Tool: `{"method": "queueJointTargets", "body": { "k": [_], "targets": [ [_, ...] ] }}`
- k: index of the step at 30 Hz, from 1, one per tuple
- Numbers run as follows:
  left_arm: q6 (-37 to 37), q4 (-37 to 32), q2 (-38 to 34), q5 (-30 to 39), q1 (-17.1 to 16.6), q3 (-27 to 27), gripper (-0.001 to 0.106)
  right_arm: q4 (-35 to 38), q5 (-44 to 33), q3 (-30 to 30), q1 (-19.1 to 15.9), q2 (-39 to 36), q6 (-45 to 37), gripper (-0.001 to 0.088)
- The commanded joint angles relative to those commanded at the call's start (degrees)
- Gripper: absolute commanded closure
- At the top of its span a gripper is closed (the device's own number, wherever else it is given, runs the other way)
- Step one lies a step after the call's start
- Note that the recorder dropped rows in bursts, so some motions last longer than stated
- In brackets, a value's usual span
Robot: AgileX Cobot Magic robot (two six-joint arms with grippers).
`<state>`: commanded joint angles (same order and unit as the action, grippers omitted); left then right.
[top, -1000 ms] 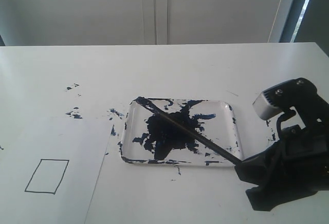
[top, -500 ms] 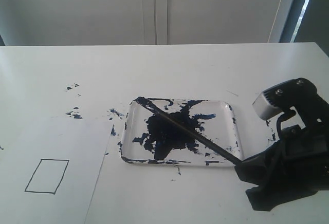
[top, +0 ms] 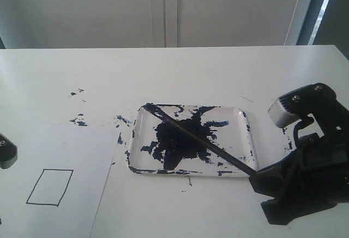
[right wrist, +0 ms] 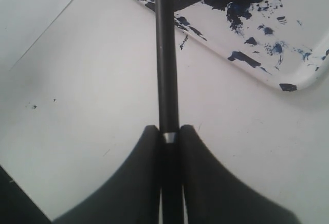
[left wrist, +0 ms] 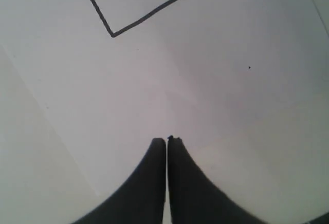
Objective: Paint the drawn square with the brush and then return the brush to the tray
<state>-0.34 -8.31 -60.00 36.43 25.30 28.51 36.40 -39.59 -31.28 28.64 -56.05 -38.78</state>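
paper [top: 54, 150]: near left | tray [top: 235, 131]: centre, paint-pooled | right gripper [right wrist: 168, 131]: near right, clamped on handle end of brush [top: 202, 141], which lies diagonally across tray, tip at far-left corner | left gripper [left wrist: 166, 142]: pinched together, empty, over paper | drawn square [top: 49, 186]: near left, blank | step: brush pickup; next, lift clear, carry left.

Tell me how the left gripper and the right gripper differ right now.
The right gripper is clamped on the brush handle; the left gripper is shut on nothing. The left hangs above the paper near the drawn square, the right above the table beside the tray. Both are black.
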Motion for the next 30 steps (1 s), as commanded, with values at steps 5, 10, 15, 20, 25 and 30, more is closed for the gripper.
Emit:
{"method": "queueJointTargets", "body": {
  "k": [5, 10, 15, 20, 25, 30],
  "targets": [
    [-6.21, -6.31, 0.0, -5.42, 0.0, -3.31, 0.061, 9.1, -2.76, 0.0, 0.0, -0.23, -10.4, 0.0868],
    [-8.11, -7.59, 0.0, -6.1, 0.0, -3.31, 0.061, 8.96, -2.86, 0.0, 0.0, -2.53, -11.88, 0.0868],
    [-8.09, -7.59, 0.0, -6.33, 0.0, -3.31, 0.061, 9.07, -3.08, -1.31, 1.6, -6.89, -15.19, 0.0868],
    [-8.09, -7.59, 0.0, -6.45, 0.0, -3.31, 0.061, 9.07, -3.66, -4.38, 4.26, -10.23, -20.46, 0.0868],
    [-8.09, -7.59, 0.0, -6.17, 0.0, -3.31, 0.061, 8.73, -4.62, -7.62, 6.7, -13.59, -22.68, 0.0868],
    [-8.09, -7.59, 0.0, -6.09, 0.0, -3.31, 0.061, 8.33, -4.86, -9.86, 8.64, -16.98, -25.24, 0.0868]
  ]
}}
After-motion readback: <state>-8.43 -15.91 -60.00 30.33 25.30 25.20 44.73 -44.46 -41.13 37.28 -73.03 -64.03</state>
